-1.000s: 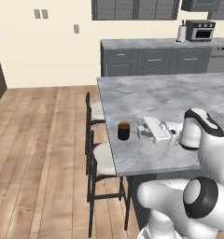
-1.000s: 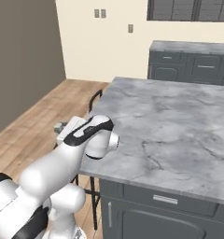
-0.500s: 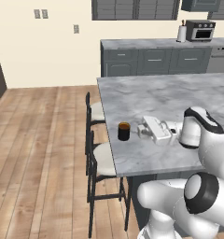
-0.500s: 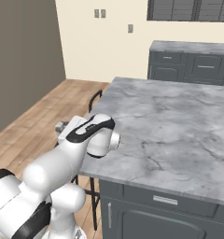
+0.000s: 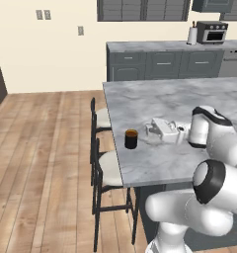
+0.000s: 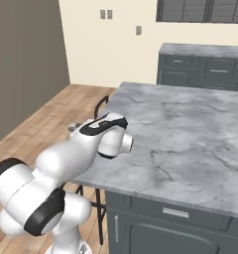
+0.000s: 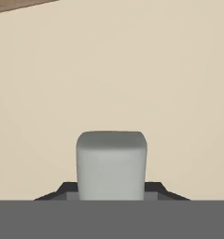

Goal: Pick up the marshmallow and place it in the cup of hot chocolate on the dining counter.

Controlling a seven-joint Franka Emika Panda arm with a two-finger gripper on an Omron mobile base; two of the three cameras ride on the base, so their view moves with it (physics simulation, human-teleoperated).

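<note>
Here the hand view shows the marshmallow (image 7: 111,165) as a pale rounded block at 6 o'clock, seated between the two dark fingertips (image 7: 153,189), whose edges peek out on either side of it; the pincer (image 7: 111,193) is clamped on the marshmallow. Behind it lies a plain cream wall (image 7: 132,70), with a sliver of wooden floor (image 7: 20,4) at 11 o'clock. In the left base view the hand (image 5: 165,131) reaches out level over the bench (image 5: 189,99), low above the marbled top, its tip pointing toward 9 o'clock. The cup of hot chocolate (image 5: 131,139) stands upright on the bench near the 9 o'clock edge, just beside the hand's tip and apart from it, at about 8 o'clock from it. Two dark-framed stools (image 5: 108,168) stand along that same edge. In the right base view the white forearm (image 6: 98,136) crosses the bench corner at 9 o'clock. In the left base view a toaster oven (image 5: 212,31) sits on the far grey cabinets at 1 o'clock.
</note>
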